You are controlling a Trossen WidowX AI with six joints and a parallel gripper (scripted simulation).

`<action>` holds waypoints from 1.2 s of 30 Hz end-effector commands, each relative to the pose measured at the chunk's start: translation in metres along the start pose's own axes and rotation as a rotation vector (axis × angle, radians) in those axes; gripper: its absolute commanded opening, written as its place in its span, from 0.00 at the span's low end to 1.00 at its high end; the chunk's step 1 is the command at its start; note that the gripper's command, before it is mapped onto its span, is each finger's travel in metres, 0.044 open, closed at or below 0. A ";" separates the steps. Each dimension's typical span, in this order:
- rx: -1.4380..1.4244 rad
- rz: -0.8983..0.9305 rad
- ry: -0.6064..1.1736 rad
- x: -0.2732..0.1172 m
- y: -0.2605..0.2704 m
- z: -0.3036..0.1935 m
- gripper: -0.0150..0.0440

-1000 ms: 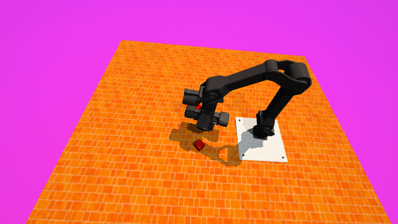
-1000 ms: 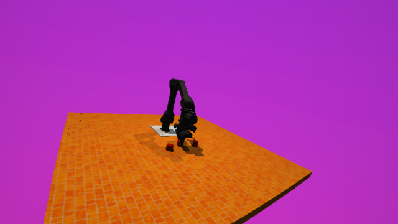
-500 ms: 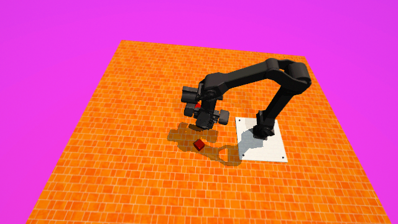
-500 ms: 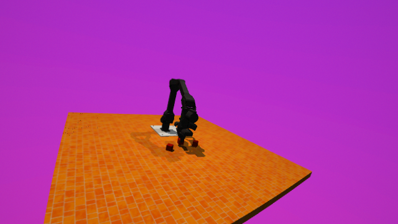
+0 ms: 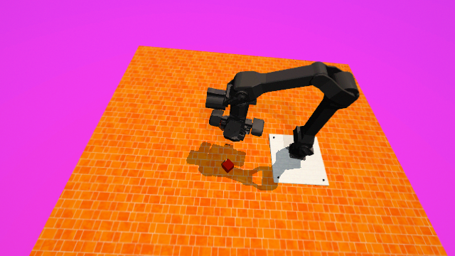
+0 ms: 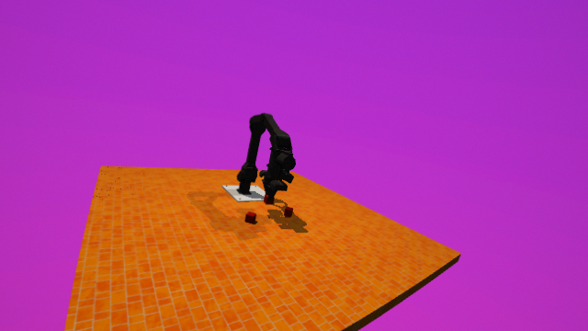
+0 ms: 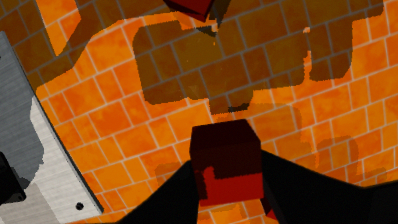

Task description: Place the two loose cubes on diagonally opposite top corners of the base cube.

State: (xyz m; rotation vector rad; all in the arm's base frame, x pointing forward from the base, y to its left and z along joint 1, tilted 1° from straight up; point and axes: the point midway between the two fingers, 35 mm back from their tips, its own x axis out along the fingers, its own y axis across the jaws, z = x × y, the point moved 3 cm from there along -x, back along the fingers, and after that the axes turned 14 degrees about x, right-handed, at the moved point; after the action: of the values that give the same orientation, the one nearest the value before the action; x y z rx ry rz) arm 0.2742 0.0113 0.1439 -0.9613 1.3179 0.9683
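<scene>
Three dark red cubes look alike; which is the fixed base is not clear. My gripper (image 6: pixel 269 197) (image 7: pixel 225 162) is shut on one red cube (image 6: pixel 267 199) (image 7: pixel 230 167), held above the table. In the top view the arm hides this cube and the fingertips. A second cube (image 5: pixel 227 166) (image 6: pixel 288 211) (image 7: pixel 192 6) sits on the table in the arm's shadow and shows at the top edge of the wrist view. A third cube (image 6: pixel 250 217) sits apart on the table; in the wrist view a small part of it (image 7: pixel 271 216) shows beside the right finger.
The arm's white base plate (image 5: pixel 309 172) (image 6: pixel 235 193) (image 7: pixel 60 170) lies on the orange brick-patterned table (image 5: pixel 160 213) (image 6: pixel 184 276). The plate is at the left of the wrist view. The arm's shadow falls around the second cube.
</scene>
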 end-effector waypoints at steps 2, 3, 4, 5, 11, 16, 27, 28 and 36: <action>0.000 -0.015 -0.009 -0.022 0.002 0.000 0.43; 0.000 -0.015 -0.009 -0.025 0.002 0.000 0.43; 0.000 -0.015 -0.009 -0.028 0.002 0.000 0.43; 0.000 -0.015 -0.009 -0.032 0.003 -0.001 0.43; 0.000 -0.015 -0.009 -0.049 0.006 -0.002 0.43; 0.004 -0.015 -0.009 -0.049 0.006 -0.002 0.43; 0.286 -0.013 -0.013 -0.041 0.003 0.021 0.43; 0.313 -0.013 -0.014 -0.040 0.003 0.023 0.43; 0.532 -0.011 -0.017 -0.033 0.002 0.041 0.43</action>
State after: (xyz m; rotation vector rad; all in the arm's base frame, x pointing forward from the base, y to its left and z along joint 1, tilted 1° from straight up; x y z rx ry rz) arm 0.2805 0.0424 0.1828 -0.6245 1.4269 0.6356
